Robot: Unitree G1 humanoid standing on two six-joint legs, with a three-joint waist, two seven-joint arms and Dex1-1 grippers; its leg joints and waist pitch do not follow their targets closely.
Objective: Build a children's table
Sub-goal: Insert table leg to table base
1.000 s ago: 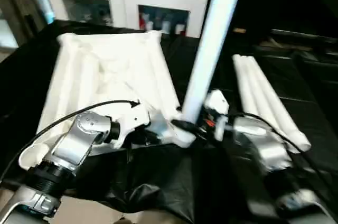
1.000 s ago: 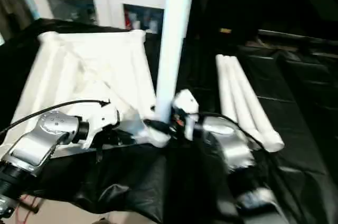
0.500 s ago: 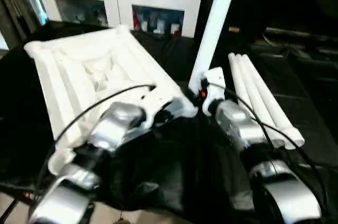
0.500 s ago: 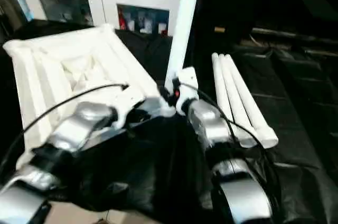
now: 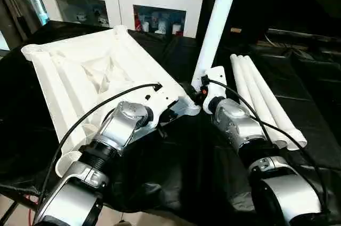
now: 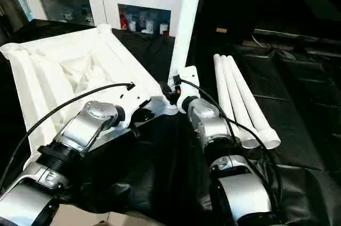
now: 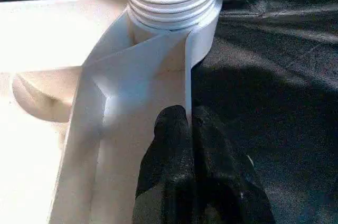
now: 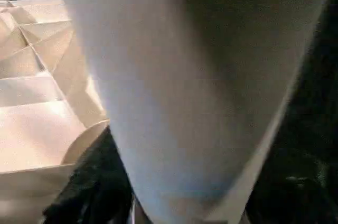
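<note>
The square white plastic tabletop (image 5: 96,77) lies ribbed side up on the black-draped counter (image 5: 176,172). The left gripper (image 7: 191,123) pinches its corner rim; the right gripper (image 5: 198,90) clasps an upright white tubular leg (image 5: 216,23) there. Three spare white legs (image 5: 264,101) lie rightward.

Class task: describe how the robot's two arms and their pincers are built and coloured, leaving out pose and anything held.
Both arms are jointed silver metal cylinders with black rings at the joints. A thin black cable loops over the left arm and another over the right arm. White housings sit at the wrists; the right shows a small red mark. The left pincer has two matte black, rounded fingers.
</note>
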